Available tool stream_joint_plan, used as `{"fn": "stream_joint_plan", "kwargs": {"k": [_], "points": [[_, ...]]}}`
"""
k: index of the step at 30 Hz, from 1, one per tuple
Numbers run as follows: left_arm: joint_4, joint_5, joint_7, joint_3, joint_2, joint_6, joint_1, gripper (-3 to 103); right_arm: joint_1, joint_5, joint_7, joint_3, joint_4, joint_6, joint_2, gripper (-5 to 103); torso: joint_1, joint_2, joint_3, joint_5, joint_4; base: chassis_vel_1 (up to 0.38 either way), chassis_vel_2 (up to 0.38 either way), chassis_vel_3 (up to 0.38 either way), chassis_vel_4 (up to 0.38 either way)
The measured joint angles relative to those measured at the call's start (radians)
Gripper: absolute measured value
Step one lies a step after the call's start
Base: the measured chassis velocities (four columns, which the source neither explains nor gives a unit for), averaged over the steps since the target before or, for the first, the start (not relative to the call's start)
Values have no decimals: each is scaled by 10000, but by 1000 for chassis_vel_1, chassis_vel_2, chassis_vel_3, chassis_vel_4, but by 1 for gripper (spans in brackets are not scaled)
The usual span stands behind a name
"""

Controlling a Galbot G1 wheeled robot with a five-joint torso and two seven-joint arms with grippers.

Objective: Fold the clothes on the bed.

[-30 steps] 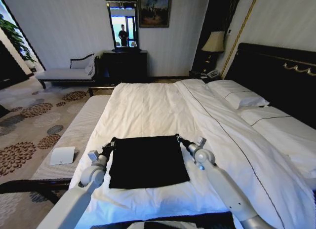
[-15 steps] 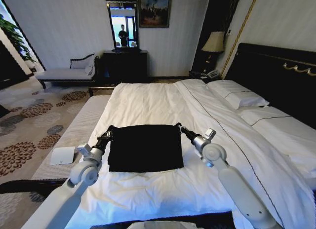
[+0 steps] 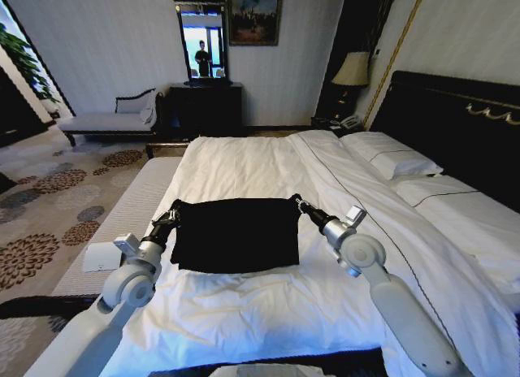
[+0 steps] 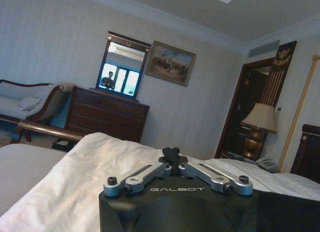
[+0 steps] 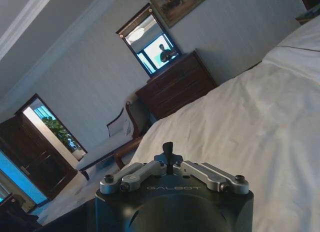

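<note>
Both grippers have lifted the black T-shirt (image 3: 236,234) up above the bed (image 3: 244,162). Left gripper (image 3: 174,212) and right gripper (image 3: 297,203) are pinched closed on its far corners. Fabric is light and limp; corners give best hold.

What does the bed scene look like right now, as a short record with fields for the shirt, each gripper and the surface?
garment: black T-shirt, folded into a rectangle, no lettering showing
surface: white duvet of the bed
left gripper: shut on the T-shirt's far left corner
right gripper: shut on the far right corner
far edge: held between both grippers
beside bed: pale bench with a white box on it
</note>
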Motion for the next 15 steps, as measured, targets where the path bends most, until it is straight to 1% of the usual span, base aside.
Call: {"fn": "stream_joint_plan", "kwargs": {"k": [4,8,9,13,14,15], "points": [[-258,-6,-4,-161,83,3,268,0,-248,-94,5,134,285,-27,-24,1,0,0,0,0,0,0,0,0,0],[-820,-7,-27,-564,133,4,924,0,-749,-91,92,460,895,-90,-51,1,1,0,1,1,0,0,0,0,0],[-820,-7,-27,-564,133,4,924,0,-749,-91,92,460,895,-90,-51,1,1,0,1,1,0,0,0,0,0],[-1851,66,-33,-1306,-88,6,2065,0,-1662,54,267,1001,1879,-233,-138,1,-1,0,0,0,0,0,0,0,0],[-1851,66,-33,-1306,-88,6,2065,0,-1662,54,267,1001,1879,-233,-138,1,-1,0,0,0,0,0,0,0,0],[-2080,115,-32,-1498,-194,6,2356,0,-1901,87,312,1134,2086,-265,-143,1,-1,0,0,0,0,0,0,0,0]]}}
